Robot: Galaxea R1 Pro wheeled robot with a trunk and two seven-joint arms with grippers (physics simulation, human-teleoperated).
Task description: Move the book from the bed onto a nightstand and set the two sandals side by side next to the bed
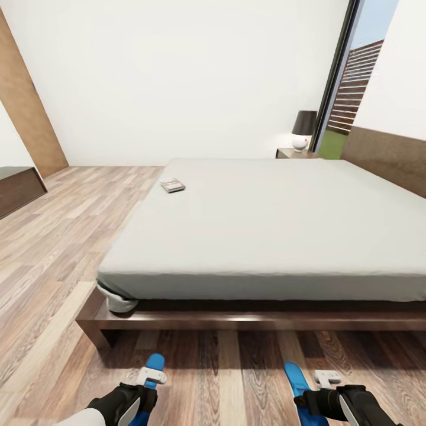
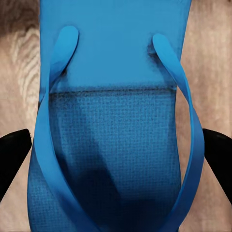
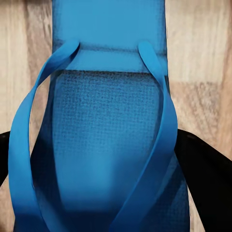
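In the head view the grey-topped bed (image 1: 266, 225) spreads ahead, with the book (image 1: 173, 186) lying near its far left edge. A nightstand (image 1: 294, 153) stands at the bed's far corner. Low in front of the bed frame, my left gripper (image 1: 144, 395) is shut on one blue sandal (image 1: 155, 361), and my right gripper (image 1: 318, 397) is shut on the other sandal (image 1: 293, 377). Both sandals point toward the bed. In the left wrist view the left gripper (image 2: 116, 150) flanks the sandal (image 2: 116, 58) over wood floor. The right gripper (image 3: 111, 159) likewise holds its sandal (image 3: 108, 29).
A lamp (image 1: 303, 129) sits on the nightstand. A long dark low cabinet (image 1: 18, 188) stands at the left wall. A tall window (image 1: 355, 83) is at the far right, beside the brown headboard (image 1: 387, 157). Wood-plank floor (image 1: 65, 236) runs along the bed's left side.
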